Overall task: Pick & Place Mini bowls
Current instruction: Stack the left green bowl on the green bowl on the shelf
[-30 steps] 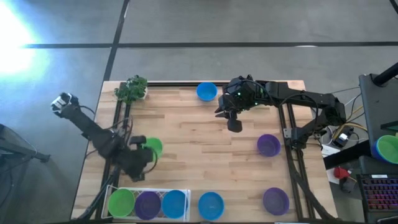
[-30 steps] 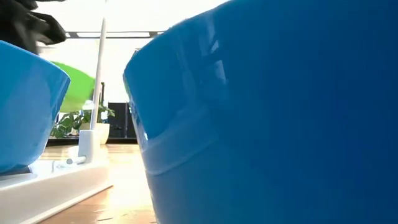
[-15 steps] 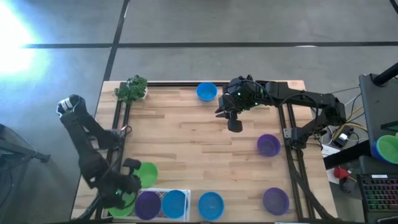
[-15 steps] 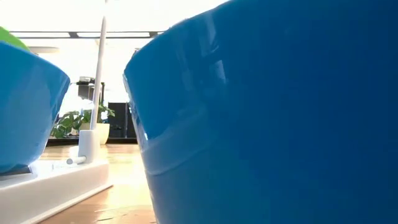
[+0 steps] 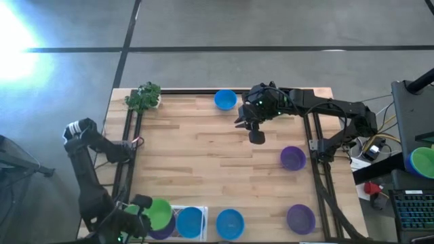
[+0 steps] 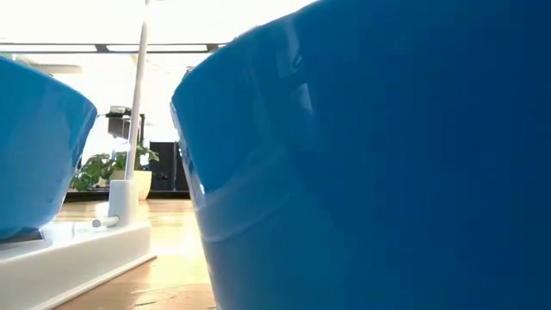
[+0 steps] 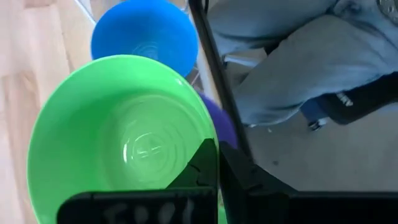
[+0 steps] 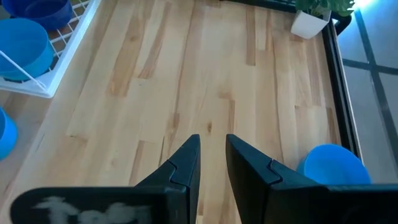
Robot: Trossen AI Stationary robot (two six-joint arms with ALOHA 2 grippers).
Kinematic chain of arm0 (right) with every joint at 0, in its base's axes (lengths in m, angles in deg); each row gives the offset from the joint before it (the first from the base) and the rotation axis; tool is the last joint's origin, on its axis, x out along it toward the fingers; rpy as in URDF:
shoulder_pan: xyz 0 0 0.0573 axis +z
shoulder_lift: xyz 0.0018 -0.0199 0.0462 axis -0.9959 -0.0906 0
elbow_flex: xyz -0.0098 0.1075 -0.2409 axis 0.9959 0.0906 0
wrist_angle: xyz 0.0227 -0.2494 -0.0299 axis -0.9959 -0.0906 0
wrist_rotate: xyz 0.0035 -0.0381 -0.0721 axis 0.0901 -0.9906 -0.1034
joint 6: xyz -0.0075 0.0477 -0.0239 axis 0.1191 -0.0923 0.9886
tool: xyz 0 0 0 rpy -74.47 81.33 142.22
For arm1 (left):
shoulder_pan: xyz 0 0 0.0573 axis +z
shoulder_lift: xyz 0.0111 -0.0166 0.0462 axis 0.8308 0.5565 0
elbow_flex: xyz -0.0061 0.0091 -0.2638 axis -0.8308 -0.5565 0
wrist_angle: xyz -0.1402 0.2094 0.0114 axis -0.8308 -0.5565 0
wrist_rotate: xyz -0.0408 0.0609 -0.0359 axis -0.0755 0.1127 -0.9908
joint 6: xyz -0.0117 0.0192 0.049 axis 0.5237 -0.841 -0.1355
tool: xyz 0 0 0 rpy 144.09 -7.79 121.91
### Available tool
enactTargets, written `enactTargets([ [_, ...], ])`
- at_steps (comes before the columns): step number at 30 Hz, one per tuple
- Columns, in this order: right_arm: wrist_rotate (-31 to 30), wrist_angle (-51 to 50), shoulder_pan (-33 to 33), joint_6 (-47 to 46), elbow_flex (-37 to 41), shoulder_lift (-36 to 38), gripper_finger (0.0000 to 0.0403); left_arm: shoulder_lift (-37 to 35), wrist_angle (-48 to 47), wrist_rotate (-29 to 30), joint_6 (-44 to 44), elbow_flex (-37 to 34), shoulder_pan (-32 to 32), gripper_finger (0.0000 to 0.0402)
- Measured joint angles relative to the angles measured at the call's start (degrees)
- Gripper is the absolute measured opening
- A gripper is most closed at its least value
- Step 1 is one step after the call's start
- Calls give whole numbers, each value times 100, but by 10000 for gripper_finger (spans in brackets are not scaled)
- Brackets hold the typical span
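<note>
A huge blue bowl (image 6: 370, 164) fills the view; left of it, another blue bowl (image 6: 39, 146) sits in a white tray (image 6: 82, 250), a plant (image 6: 108, 168) behind.

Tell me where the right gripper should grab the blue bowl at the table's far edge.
By the rim, from above. The blue bowl sits upright and open, apart from other things, so one finger could probably go inside and one outside its thin wall. The side nearest the right gripper, which hovers empty over bare wood, looks easiest.

Green mini bowl (image 5: 159, 213) held tilted over the tray's left end; other bowls (image 5: 293, 158) scattered.
</note>
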Motion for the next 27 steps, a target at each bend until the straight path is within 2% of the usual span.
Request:
enactTargets([
  [9, 0, 10, 0, 2, 227, 2, 75, 521, -32, -152, 1417, 334, -110, 0],
  [27, 0, 110, 0, 0, 504, 2, 75, 528, -706, -610, 3832, 303, -200, 0],
])
